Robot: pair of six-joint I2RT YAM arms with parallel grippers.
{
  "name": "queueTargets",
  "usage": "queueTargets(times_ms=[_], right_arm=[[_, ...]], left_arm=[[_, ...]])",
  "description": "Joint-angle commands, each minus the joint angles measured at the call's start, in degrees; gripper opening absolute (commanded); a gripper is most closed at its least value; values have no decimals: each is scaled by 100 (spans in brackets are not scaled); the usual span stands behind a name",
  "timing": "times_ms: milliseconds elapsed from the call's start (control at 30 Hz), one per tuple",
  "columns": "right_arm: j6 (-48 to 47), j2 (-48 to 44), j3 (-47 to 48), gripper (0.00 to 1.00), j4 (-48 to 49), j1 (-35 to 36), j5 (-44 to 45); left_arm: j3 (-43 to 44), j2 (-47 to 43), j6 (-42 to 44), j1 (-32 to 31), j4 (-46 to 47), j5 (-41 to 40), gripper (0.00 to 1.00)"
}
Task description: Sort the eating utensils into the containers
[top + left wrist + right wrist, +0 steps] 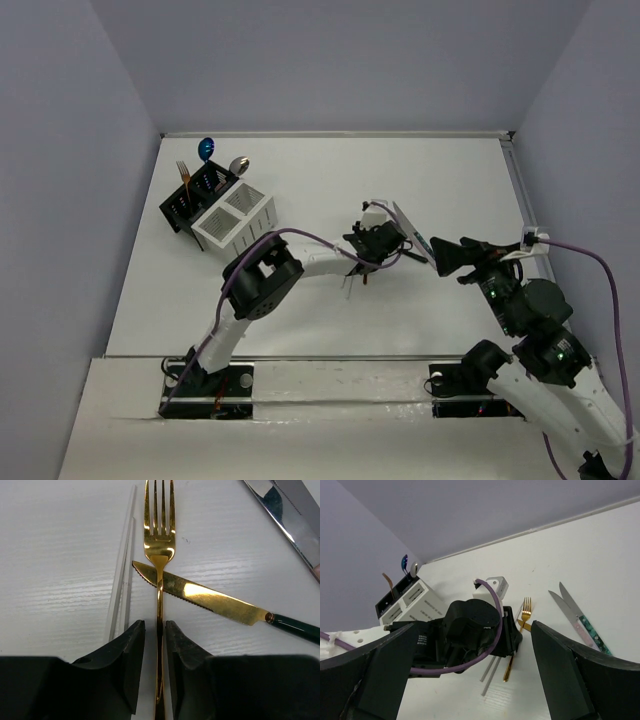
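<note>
Tabletop (60, 580): gold fork (159, 545) handle between parted left end effector (155, 625) jaws

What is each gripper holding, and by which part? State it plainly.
Nothing is held. The left gripper straddles the handle of the gold fork with narrow gaps either side; the right gripper hangs open, empty.

On the tabletop (350, 170) a fork (159, 545) lies across a knife (210, 597) with chopsticks (122, 580) alongside it, two more knives (292, 517) lie nearby, and two caddies (235, 222) stand side by side at the far left.
</note>
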Motion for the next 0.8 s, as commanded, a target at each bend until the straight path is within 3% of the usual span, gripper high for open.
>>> queueTargets(times_ms=[0,267,367,467,667,767], right_arm=[[3,25,-6,100,160,-12,-57],[-59,-2,38,100,133,-12,-4],[-50,33,29,100,186,-12,-12],[-59,60,47,100,203,-12,-21],[-103,218,64,100,317,-12,-65],[-67,279,29,100,405,-12,-109]], left_arm=[[389,206,272,-28,-355,-104,25],[566,496,465,78,-443,-271,16],[662,602,536,78,-504,-184,1],[601,550,553,78,-443,-131,0],[320,-240,720,78,-93,37,0],[66,-1134,843,78,258,-103,0]])
